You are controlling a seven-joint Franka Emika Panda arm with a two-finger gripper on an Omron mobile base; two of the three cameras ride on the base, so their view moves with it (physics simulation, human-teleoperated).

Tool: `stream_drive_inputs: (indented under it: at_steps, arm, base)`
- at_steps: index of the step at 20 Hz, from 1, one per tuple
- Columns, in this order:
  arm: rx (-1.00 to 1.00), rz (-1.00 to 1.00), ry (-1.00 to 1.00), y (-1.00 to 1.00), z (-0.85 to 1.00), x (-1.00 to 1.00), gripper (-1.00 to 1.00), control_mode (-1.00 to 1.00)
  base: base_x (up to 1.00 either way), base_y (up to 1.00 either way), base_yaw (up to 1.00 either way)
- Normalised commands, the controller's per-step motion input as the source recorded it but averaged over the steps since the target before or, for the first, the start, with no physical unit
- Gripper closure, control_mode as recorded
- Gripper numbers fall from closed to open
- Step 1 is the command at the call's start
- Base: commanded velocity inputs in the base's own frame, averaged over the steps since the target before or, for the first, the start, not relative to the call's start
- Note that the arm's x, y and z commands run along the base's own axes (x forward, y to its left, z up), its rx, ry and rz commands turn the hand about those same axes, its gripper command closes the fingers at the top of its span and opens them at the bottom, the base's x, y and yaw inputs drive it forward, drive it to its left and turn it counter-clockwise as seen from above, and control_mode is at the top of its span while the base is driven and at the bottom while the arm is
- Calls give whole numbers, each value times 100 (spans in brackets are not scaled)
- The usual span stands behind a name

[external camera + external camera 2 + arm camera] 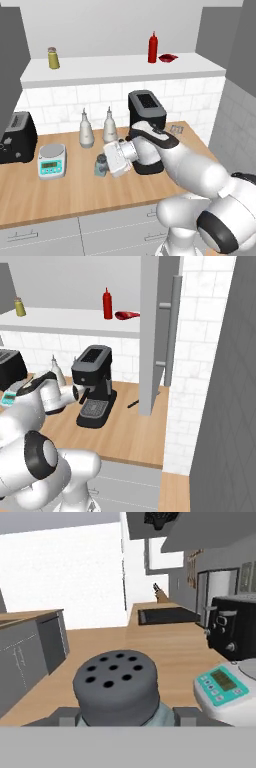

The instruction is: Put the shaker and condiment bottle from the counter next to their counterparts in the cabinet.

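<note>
Claw clenched around the shaker on the bench, just right of the scale.

Cabinet shelf: red condiment bottle upright near its right end, red scoop just beside it; olive-yellow shaker at far left end. Wooden surface: black coffee machine toward the back wall, white pear-shaped bottle behind the arm. Black toaster at left edge.
</note>
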Motion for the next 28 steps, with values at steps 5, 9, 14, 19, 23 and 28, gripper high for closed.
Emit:
stream_drive_inputs:
  at_steps: [5, 9, 14, 19, 23, 28]
  arm:
    - [12, -25, 0, -2, 62, -12, 100, -100]
    - [4, -24, 0, -6, 75, -1, 100, -100]
    - [0, -20, 0, -5, 90, 0, 100, -100]
    - [0, -16, 0, -11, 97, 0, 100, -100]
    - [0, -14, 0, -17, 94, 0, 100, -100]
    - [0, -12, 0, -14, 88, 0, 100, -100]
  base:
    - [0, 0, 0]
    - [0, 0, 0]
    - [0, 0, 0]
    - [0, 0, 0]
    - [0, 0, 0]
    - [0, 0, 0]
